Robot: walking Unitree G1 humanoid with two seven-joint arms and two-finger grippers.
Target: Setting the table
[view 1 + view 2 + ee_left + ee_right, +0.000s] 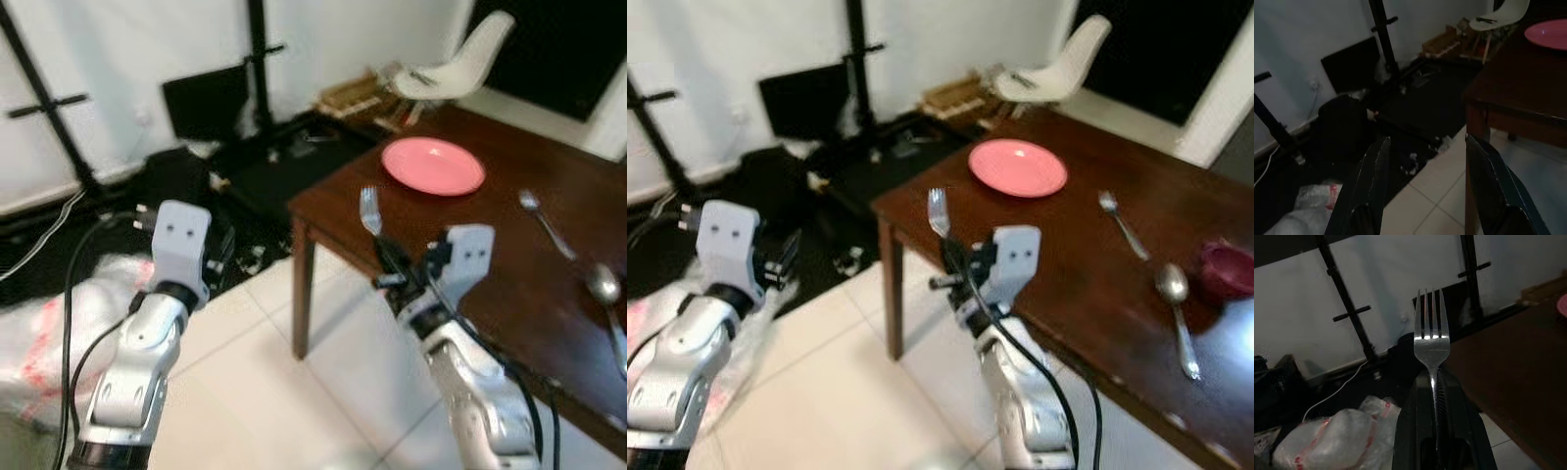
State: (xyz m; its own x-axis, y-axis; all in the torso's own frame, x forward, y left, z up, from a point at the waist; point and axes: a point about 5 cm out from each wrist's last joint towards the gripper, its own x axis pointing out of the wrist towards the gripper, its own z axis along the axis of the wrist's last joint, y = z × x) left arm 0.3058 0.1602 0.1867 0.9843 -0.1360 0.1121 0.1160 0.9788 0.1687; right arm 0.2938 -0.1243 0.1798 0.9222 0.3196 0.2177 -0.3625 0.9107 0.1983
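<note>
Altogether two forks, one gripped about level by right hand (390, 262), one plate (432, 165), left hand (1425, 186) open.

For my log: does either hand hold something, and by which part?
The right hand holds a fork by its handle, tines forward. The left hand is open and holds nothing.

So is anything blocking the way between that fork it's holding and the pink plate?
Nothing visible does. The right gripper holds the fork about level near the table's corner, and the bare tabletop runs to the pink plate. The other fork and the spoon lie off to the right.
</note>
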